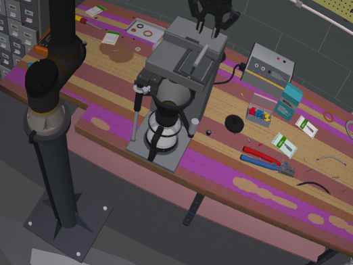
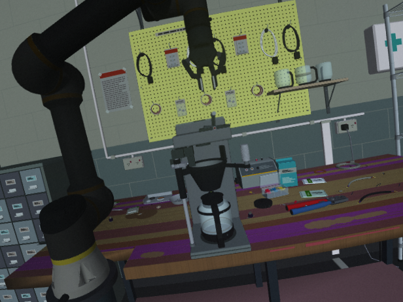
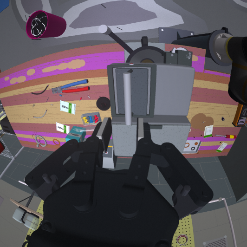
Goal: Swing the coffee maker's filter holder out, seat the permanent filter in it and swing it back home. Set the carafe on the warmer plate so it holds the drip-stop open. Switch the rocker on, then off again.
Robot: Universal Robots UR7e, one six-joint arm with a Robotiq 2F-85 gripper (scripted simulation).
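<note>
The grey coffee maker (image 1: 184, 64) (image 2: 202, 140) (image 3: 151, 92) stands mid-bench, its black filter holder (image 1: 174, 96) (image 2: 207, 175) tucked in under the head. The glass carafe (image 1: 162, 133) (image 2: 216, 217) sits on the warmer plate directly below the funnel. A grey lever (image 1: 200, 57) (image 3: 127, 97) rises from the lid on top of the machine. My gripper (image 1: 208, 28) (image 2: 207, 83) (image 3: 123, 130) hangs well above the back of the machine's top, partly open and holding nothing. The rocker switch is not visible to me.
A yellow pegboard (image 2: 216, 62) with cables and a mug shelf fills the wall behind. A grey power box (image 1: 268, 66), teal box (image 1: 289, 101), parts tray (image 1: 259, 111), black cap (image 1: 234, 123) and red-and-blue pliers (image 1: 263, 159) lie right of the machine.
</note>
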